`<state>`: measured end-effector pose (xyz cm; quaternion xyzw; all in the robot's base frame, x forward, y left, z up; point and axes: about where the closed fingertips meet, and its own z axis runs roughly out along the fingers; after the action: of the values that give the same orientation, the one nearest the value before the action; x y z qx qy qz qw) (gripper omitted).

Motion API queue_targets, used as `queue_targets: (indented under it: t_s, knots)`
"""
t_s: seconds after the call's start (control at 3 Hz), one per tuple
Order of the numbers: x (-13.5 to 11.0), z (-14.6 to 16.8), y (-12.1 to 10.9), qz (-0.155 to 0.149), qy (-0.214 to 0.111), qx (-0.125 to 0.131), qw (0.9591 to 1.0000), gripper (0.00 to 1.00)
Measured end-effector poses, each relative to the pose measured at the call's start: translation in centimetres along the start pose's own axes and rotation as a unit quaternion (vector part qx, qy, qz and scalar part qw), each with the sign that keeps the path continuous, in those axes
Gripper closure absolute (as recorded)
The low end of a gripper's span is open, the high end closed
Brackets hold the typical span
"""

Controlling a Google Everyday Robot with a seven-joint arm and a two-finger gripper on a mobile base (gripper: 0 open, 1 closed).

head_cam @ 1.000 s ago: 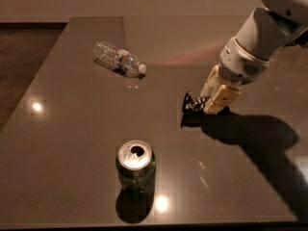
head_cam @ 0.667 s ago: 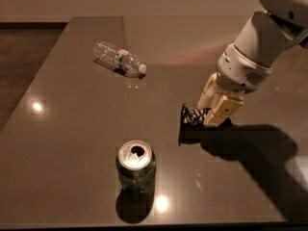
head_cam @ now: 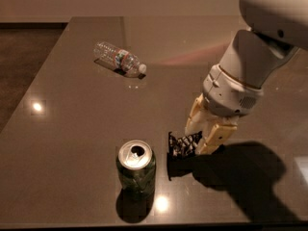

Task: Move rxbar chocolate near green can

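Clamping the flat black-wrapped rxbar chocolate [head_cam: 182,145] just right of the dark green aluminium can [head_cam: 136,171], the cream two-finger gripper [head_cam: 200,139] risks toppling that can if it swings left.

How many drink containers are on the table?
2: the green can stands near the front edge, the clear bottle lies on its side farther back. The gripper holds the rxbar chocolate beside the can.

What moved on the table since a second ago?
The gripper, holding the bar, moved toward the camera and a little left, carrying the bar closer to the can. It has not let go. The can and the bottle stayed where they were.
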<state>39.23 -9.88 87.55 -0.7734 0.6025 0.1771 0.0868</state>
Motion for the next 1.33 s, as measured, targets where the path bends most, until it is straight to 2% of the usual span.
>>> queue_targets:
  t_s: [0.33, 0.67, 1.33]
  knots:
    - [-1.0, 1.2, 1.0, -0.022, 0.002, -0.013, 0.9997, 0.90]
    - [-1.7, 2.1, 1.7, -0.037, 0.003, -0.022, 0.9991, 0.69]
    - [-2.0, 2.3, 1.2, -0.039, 0.002, -0.011, 0.9992, 0.21]
